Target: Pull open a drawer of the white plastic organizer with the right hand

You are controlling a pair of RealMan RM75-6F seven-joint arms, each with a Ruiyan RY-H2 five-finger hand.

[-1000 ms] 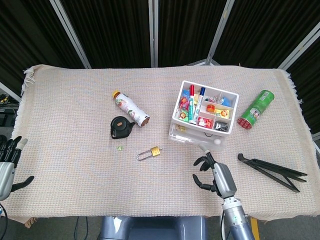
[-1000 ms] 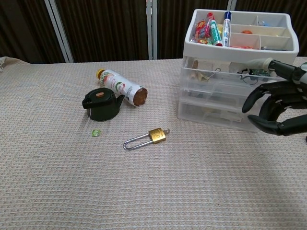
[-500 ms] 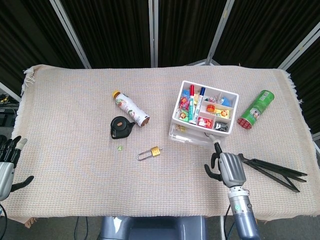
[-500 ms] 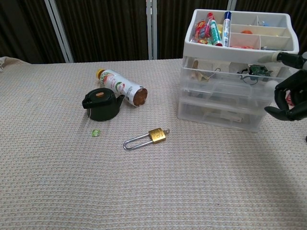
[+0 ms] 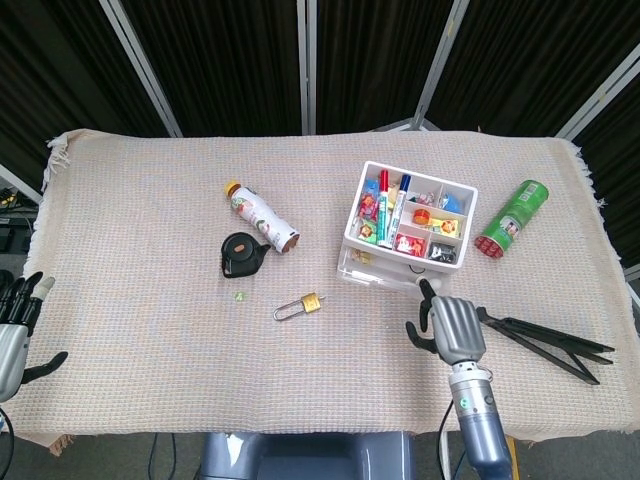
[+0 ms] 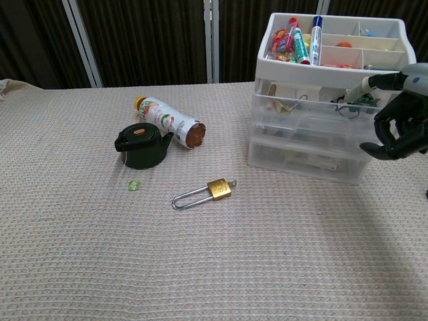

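No label on the white plastic organizer (image 6: 314,144) is readable. It sits just ahead-left of the right hand (image 6: 400,124) — drawer fronts facing the robot, all closed. That hand's fingers are curled, holding nothing; left hand (image 5: 14,325) spread open.

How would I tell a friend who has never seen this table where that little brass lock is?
Start at the white plastic organizer with pens in its top tray, then look toward the robot's left, on the woven cloth. The padlock lies flat there, nearer the front edge than the black teapot and the lying bottle. It alone has a brass body and a long silver shackle.
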